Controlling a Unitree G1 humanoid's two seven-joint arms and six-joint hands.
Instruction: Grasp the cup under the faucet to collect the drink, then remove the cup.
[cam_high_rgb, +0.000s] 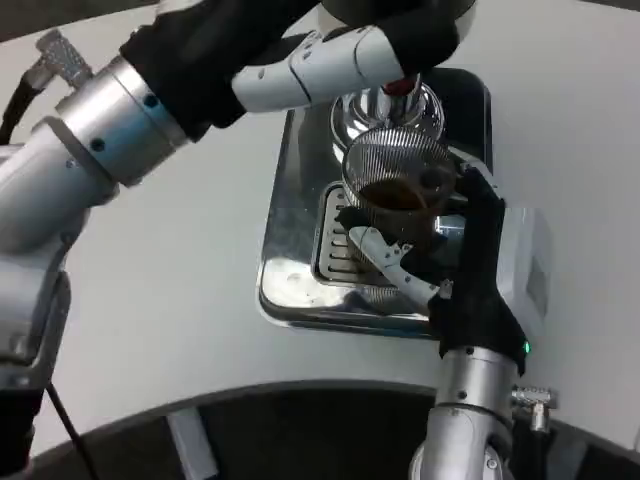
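Centre right of frame: your right hand (455, 265) grips the ribbed clear cup (397, 172), part-filled with dark drink, under the faucet (385, 104). Keep it upright over the drip tray (290, 290). Top centre: your left hand (330, 65) reaches the dispenser; its grip cannot be told. White table (180, 300) around.

Head view looks steeply down, close, onto the white table (180, 300).

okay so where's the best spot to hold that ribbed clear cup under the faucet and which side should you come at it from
Probably the lower ribbed wall of the cup, approached from the robot's right, as the right robot hand wraps it now. It stands upright with dark drink inside, the faucet and left robot hand crowd its top.
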